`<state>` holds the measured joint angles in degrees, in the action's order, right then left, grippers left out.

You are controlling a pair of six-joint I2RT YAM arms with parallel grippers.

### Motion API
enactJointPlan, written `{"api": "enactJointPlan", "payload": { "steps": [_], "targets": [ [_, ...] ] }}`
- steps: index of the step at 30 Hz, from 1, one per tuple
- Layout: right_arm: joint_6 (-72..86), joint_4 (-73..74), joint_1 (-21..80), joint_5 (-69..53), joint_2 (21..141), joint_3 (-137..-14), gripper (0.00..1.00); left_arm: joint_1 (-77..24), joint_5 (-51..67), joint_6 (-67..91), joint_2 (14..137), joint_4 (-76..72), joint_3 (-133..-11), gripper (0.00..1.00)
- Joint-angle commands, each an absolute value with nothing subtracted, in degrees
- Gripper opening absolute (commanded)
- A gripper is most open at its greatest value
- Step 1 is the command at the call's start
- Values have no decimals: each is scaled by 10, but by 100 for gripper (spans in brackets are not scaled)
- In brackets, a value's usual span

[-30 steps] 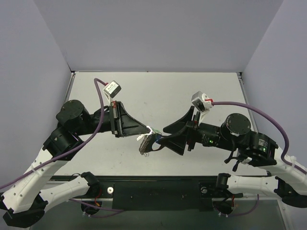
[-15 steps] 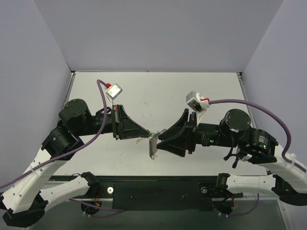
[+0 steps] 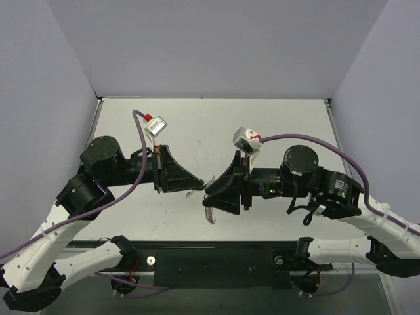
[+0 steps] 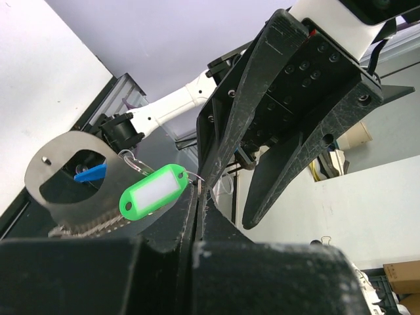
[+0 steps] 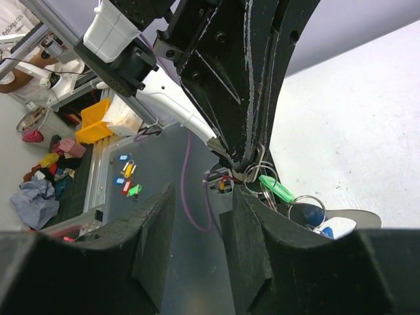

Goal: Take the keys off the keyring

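My left gripper (image 3: 201,185) is shut on a thin wire ring of the keyring (image 4: 65,154) and holds the bunch above the table. In the left wrist view its jaws (image 4: 199,197) are closed, with the green tag (image 4: 154,190), blue tag (image 4: 88,174), silver oval loop and chain hanging to their left. My right gripper (image 3: 209,193) is open and right up against the left fingertips. In the right wrist view its fingers (image 5: 151,249) stand apart just below the rings (image 5: 252,172) and green tag (image 5: 275,188). A small silver key (image 5: 220,147) sticks out beside the left fingertips.
The white table (image 3: 210,125) lies below, with purple walls around it. A black base rail (image 3: 210,262) runs along the near edge. The keyring's chain (image 3: 209,211) dangles below the two grippers. Cables loop over both arms.
My right arm has swung left and closed in on the left gripper's tip. The hanging bunch has swung and now dangles under both grippers. The left arm shifted slightly, then held still.
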<state>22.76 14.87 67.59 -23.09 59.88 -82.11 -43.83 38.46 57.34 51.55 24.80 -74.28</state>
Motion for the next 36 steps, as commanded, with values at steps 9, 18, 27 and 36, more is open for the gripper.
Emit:
{"api": "enactJointPlan", "payload": {
  "steps": [9,18,27,36],
  "targets": [
    [202,143,676,-219,589,-855,39,-442,414,572,500,216,-761,0],
    [209,127,676,-225,613,-855,41,-441,420,582,501,201,-758,0],
    [209,122,676,-231,627,-860,37,-441,429,599,501,176,-754,0],
    [216,114,676,-234,622,-846,12,-441,429,610,501,162,-765,0]
  ]
}}
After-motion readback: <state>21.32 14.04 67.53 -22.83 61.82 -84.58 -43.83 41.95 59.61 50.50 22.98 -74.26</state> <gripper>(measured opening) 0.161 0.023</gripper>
